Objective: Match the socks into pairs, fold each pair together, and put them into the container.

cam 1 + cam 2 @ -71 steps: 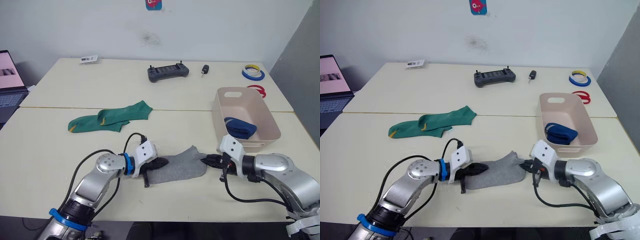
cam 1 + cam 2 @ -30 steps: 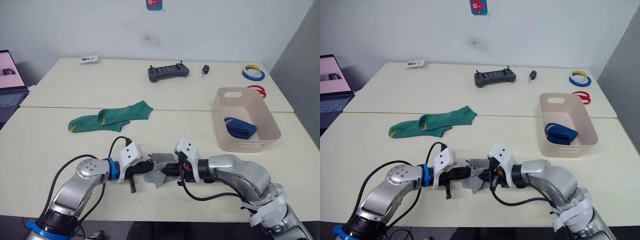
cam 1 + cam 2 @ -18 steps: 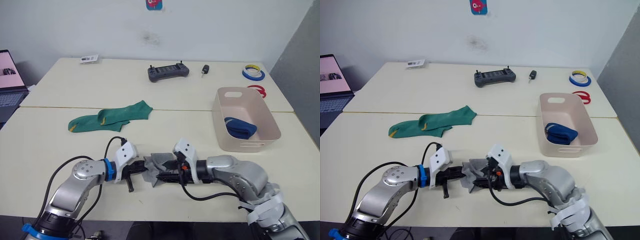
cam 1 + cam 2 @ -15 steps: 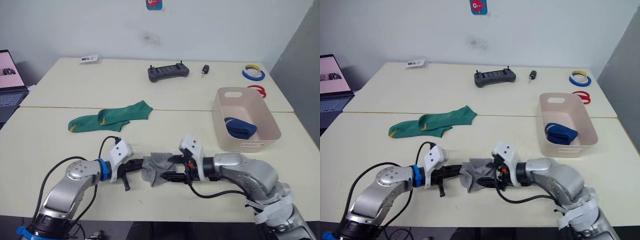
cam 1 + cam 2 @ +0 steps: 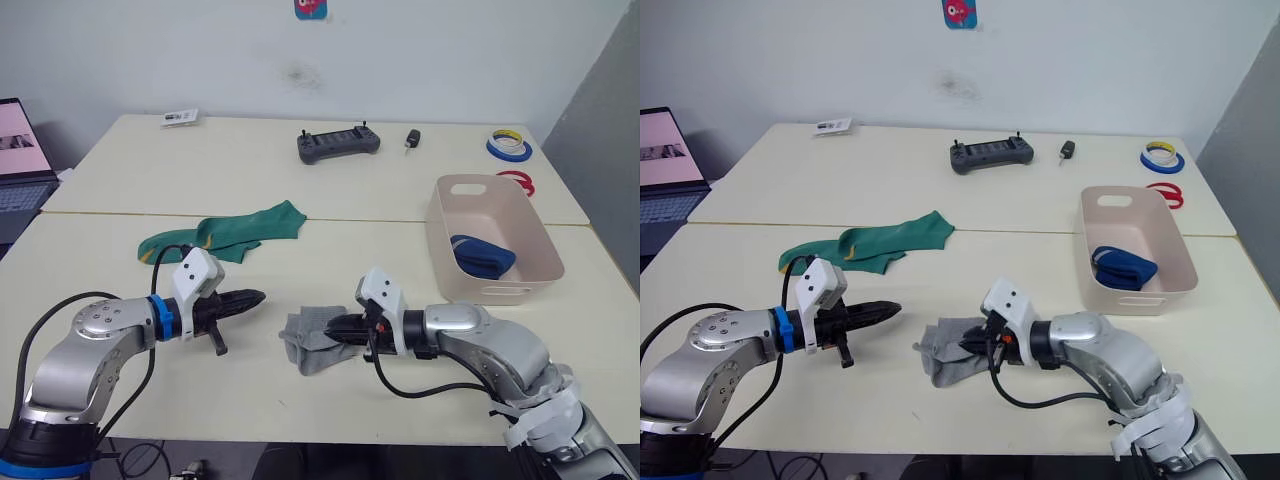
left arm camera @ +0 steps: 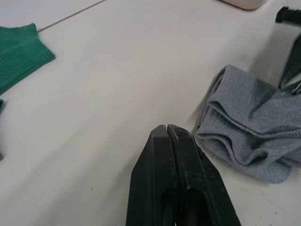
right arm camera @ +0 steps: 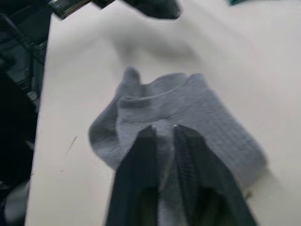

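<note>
Right wrist view showed the right gripper point(image 7: 162, 129) pinching the folded grey socks point(image 7: 188, 117) on the table point(image 5: 90, 290); the left gripper point(image 6: 167, 128), pressed together, hovered beside them. The shallow pinch risked the fold unravelling on the way to the container point(image 5: 540, 245).

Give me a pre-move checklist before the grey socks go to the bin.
1. Right gripper shut on the grey socks: ok, fabric pinched between the jaws.
2. Left gripper let go: ok, shut, apart from the bundle.
3. Socks folded together: ok, a bunched bundle; whether both are in it, cannot tell.
4. Bin has room: ok, only the blue socks inside.
5. Table path to bin: ok, nothing between.
6. Green socks paired: not ok, lying unfolded.
</note>
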Available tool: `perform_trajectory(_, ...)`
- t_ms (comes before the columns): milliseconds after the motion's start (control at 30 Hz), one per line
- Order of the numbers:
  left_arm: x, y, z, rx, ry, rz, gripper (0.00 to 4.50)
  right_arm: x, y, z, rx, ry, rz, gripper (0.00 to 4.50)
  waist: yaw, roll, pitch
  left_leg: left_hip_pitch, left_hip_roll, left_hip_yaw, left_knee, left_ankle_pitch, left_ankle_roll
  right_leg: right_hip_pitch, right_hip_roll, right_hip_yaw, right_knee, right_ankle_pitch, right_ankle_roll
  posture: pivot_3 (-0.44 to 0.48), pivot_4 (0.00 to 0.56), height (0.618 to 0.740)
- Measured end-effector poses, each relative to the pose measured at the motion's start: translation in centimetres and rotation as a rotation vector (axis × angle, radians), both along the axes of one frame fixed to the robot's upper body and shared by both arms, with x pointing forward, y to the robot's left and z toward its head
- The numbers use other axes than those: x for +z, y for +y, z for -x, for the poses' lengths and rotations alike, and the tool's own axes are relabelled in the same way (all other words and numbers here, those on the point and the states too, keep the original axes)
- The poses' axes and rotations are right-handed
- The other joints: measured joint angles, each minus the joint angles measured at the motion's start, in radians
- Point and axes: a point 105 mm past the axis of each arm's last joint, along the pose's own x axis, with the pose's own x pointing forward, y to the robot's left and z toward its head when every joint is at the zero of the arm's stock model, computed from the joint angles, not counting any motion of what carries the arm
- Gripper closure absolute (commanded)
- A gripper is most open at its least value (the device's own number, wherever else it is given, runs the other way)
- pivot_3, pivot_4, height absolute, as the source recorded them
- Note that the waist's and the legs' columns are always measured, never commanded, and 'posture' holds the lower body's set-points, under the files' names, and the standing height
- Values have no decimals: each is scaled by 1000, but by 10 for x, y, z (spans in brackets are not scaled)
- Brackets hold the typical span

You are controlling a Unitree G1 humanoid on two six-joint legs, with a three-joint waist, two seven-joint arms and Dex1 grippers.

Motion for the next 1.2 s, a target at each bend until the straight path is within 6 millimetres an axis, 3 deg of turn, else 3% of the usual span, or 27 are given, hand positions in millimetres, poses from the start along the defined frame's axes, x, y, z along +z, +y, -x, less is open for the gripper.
perform_trajectory(267,12,-31,2,-124,-53,-4,4500,-18,23,9,46,99,-9,4482,0,0,0,0,0,0,0,0,0,0,0,0,0,0,0,0,150,740)
perform_trajectory(400,15,-42,3,-170,-66,-6,4500,-18,27,7,45,113,-18,4482,0,0,0,0,0,0,0,0,0,0,0,0,0,0,0,0,150,740)
perform_trajectory(733,-6,-60,22,-362,-44,-99,4500,5,-16,3,21,47,33,4482,1,0,0,0,0,0,0,0,0,0,0,0,0,0,0,0,150,740)
perform_trajectory(1200,-45,-21,16,-375,9,-296,4500,1,-15,-9,-21,-88,50,4482,0,1,0,0,0,0,0,0,0,0,1,0,0,0,0,0,150,740)
